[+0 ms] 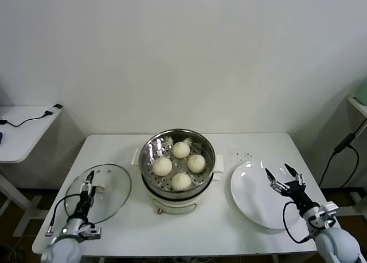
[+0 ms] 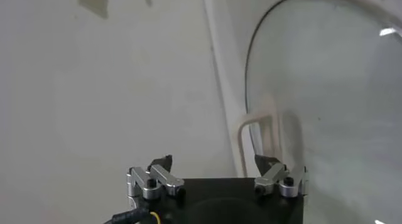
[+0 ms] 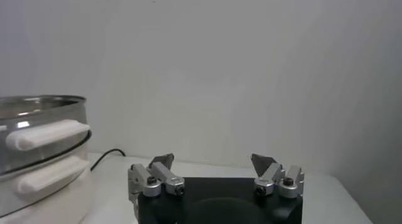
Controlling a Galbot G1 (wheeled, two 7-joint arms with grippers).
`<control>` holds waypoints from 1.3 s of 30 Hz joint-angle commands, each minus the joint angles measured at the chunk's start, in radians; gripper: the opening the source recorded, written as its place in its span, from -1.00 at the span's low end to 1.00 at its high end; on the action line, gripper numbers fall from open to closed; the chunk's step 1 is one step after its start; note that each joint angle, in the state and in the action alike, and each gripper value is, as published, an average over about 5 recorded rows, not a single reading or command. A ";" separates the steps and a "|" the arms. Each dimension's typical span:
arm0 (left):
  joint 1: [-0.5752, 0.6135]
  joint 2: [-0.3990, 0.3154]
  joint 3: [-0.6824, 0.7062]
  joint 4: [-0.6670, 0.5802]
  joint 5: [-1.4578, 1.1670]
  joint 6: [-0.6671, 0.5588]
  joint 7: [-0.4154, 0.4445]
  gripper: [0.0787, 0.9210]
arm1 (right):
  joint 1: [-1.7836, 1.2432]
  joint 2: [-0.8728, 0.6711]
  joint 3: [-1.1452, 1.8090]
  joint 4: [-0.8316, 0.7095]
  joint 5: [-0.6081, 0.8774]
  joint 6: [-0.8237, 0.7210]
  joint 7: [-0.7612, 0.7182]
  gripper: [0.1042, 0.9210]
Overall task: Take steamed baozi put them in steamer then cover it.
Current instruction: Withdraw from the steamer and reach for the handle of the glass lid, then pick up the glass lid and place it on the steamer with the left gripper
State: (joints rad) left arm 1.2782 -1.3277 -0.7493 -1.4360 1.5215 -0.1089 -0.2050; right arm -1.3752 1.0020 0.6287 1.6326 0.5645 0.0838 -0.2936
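Currently four buns (image 1: 180,165) sit inside steamer (image 1: 178,138); lid (image 1: 117,185) lies on table (image 1: 114,145), uncovered step pending. Left gripper (image 1: 88,179) spread above lid, near handle (image 1: 102,188). Right gripper (image 1: 284,175) spread over plate (image 1: 249,197), idle. Risk: glass lid slips if handle pinched off-centre.

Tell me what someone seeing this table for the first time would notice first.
The shiny steamer at the table's centre, uncovered, with four baozi inside. Its glass cover lies flat to the robot's left, with the open left gripper above it. An empty white plate sits on the right, under the open right gripper.
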 commanded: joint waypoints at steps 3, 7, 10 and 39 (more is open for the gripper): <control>-0.088 0.020 0.014 0.105 -0.067 -0.016 -0.019 0.76 | -0.014 0.017 0.015 -0.009 -0.029 0.007 -0.003 0.76; -0.087 0.017 0.015 0.112 -0.079 -0.038 -0.013 0.61 | -0.012 0.024 0.014 -0.014 -0.038 0.010 -0.006 0.76; -0.084 0.015 0.016 0.114 -0.094 -0.045 -0.015 0.41 | -0.012 0.029 0.014 -0.018 -0.045 0.013 -0.009 0.76; 0.247 0.129 0.002 -0.596 -0.263 0.397 0.119 -0.83 | 0.049 0.033 0.010 -0.087 -0.092 0.034 -0.018 0.76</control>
State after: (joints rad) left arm 1.3480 -1.2534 -0.7546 -1.6229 1.2896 -0.0579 -0.1535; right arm -1.3489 1.0368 0.6410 1.5651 0.4841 0.1155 -0.3125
